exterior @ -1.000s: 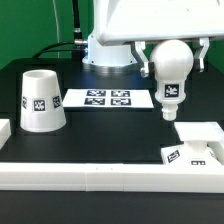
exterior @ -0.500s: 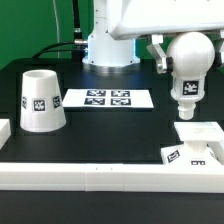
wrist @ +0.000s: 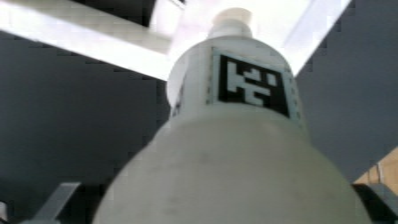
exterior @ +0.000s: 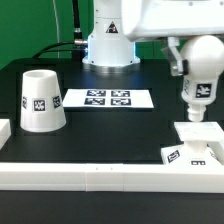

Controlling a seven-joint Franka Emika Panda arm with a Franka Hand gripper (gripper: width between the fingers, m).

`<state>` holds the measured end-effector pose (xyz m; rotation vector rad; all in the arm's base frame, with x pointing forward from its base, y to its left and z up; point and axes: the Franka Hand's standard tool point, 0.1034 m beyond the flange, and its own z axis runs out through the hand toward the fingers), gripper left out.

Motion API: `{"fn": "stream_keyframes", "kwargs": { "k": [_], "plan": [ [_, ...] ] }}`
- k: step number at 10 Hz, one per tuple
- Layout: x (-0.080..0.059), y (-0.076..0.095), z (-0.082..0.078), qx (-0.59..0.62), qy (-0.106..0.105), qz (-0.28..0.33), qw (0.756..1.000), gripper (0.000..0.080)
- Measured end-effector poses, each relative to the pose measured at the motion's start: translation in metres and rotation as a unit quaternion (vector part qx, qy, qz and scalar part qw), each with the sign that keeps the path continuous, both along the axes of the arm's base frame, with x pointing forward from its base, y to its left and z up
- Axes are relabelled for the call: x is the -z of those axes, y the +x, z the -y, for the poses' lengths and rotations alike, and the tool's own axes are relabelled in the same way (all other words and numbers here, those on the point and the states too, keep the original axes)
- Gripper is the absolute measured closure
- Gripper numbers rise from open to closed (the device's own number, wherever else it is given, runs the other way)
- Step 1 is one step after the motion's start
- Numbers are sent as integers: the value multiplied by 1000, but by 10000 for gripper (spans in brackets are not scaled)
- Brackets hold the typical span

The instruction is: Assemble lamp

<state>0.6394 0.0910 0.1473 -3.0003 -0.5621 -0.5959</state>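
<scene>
My gripper (exterior: pixel 190 48) is shut on the white rounded bulb (exterior: pixel 199 82) and holds it upright, threaded end down, above the flat square base (exterior: pixel 200 140) at the exterior view's right. The bulb's tip hangs just over the base's far part, apart from it. In the wrist view the bulb (wrist: pixel 222 150) fills the picture with its tag facing the camera, and the base (wrist: pixel 107 40) shows beyond its tip. The tapered shade (exterior: pixel 42 100) stands wide end down on the table at the exterior view's left.
The marker board (exterior: pixel 107 99) lies at the middle back. A long white border rail (exterior: pixel 100 175) runs along the front edge. The robot's base (exterior: pixel 108 45) stands behind the board.
My gripper has carried the bulb toward the exterior view's right and slightly up, from beside the marker board to above the base.
</scene>
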Motion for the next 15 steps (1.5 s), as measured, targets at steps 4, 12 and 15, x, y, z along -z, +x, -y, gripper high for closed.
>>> {"fn": "stream_keyframes", "kwargs": {
  "k": [4, 12, 15],
  "plan": [
    [4, -2, -2, -4, -2, -3, 1000, 223],
    [23, 1, -3, -16, -5, -10, 1000, 223],
    [27, 2, -4, -15, -4, 8, 1000, 223]
  ]
}}
